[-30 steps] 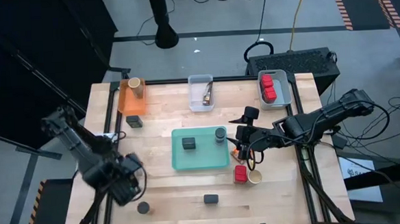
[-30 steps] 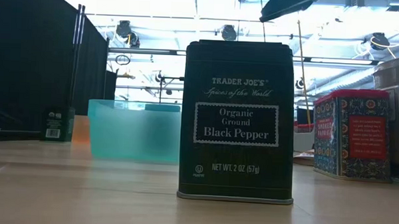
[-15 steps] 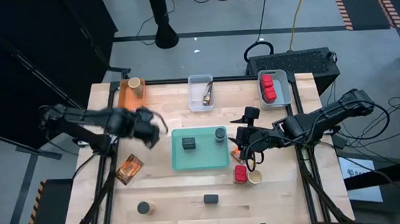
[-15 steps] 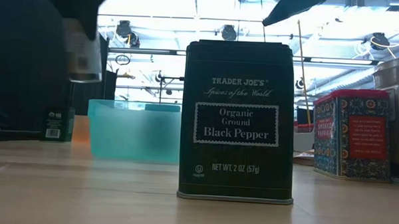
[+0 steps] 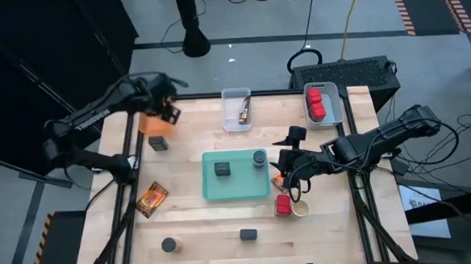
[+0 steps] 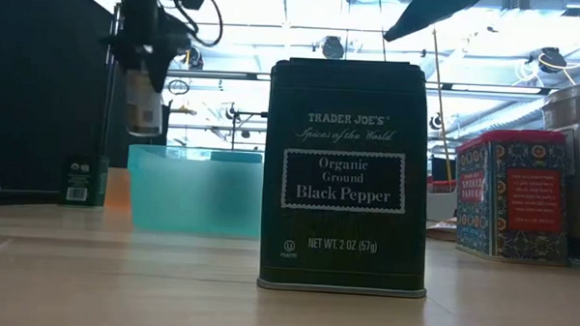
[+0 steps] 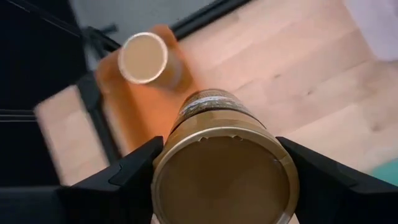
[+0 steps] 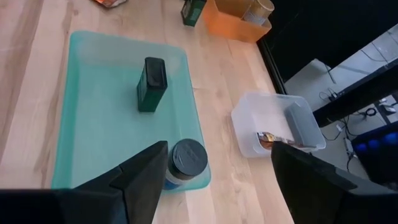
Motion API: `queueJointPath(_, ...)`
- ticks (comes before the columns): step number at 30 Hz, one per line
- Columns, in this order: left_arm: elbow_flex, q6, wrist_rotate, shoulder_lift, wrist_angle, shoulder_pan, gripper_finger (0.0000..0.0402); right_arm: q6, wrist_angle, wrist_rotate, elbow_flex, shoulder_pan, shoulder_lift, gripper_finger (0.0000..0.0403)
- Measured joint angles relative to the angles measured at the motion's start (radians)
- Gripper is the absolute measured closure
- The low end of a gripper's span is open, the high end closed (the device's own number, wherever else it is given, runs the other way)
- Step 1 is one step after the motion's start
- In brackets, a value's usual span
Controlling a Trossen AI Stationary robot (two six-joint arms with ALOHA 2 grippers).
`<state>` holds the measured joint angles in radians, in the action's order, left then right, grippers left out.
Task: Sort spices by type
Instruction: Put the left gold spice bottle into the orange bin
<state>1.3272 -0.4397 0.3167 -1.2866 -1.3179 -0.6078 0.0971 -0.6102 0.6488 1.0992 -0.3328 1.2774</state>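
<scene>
My left gripper (image 5: 163, 106) hangs over the orange bin (image 5: 148, 122) at the far left, shut on a tan round jar (image 7: 221, 168). Another tan jar (image 7: 144, 57) stands in that bin. My right gripper (image 5: 291, 180) stands open just right of the teal tray (image 5: 237, 188), above an orange-red packet (image 5: 277, 178); a red cube (image 5: 283, 205) and a tan jar (image 5: 300, 209) stand on the table just near of it. The tray holds a dark block (image 8: 152, 84) and a dark-lidded jar (image 8: 186, 160). A second packet (image 5: 151, 199) lies flat at the near left. My left gripper pinches the tan jar between its two fingers (image 7: 144, 160), on opposite sides of the jar's wall right at its top end (image 7: 186, 155). The fingers come from above, slanting down. The jar hangs upright below them (image 6: 143, 105), clear of the bin.
A dark block (image 5: 158, 142) stands by the orange bin. A dark jar (image 5: 169, 244) and a black pepper tin (image 5: 248, 235) stand near the front edge. The clear bin (image 5: 237, 109) holds a packet; the blue bin (image 5: 321, 105) holds red cubes.
My left gripper has swung from the table's near left corner toward the far edge, ending over the orange bin, and has rolled on the way. The tan jar has gone with it, clear of the table. The packet at the near left now lies uncovered.
</scene>
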Motion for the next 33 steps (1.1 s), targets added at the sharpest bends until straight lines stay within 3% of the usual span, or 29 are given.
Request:
queueJointPath(3,-0.021,0.056,-0.079,-0.021,0.036,-0.098,0.0125,0.027,-0.021,0.000,0.000,0.000,0.000,0.0133)
queueJointPath(17,-0.113,0.135,-0.078,-0.055,0.040,-0.314,0.0125,0.052,-0.023,0.000,-0.052,0.003,0.000,0.0133)
queueJointPath(33,-0.252,0.168,-0.221,-0.055,0.253,-0.414,0.0125,0.057,-0.007,0.001,-0.052,0.011,-0.008,0.0133)
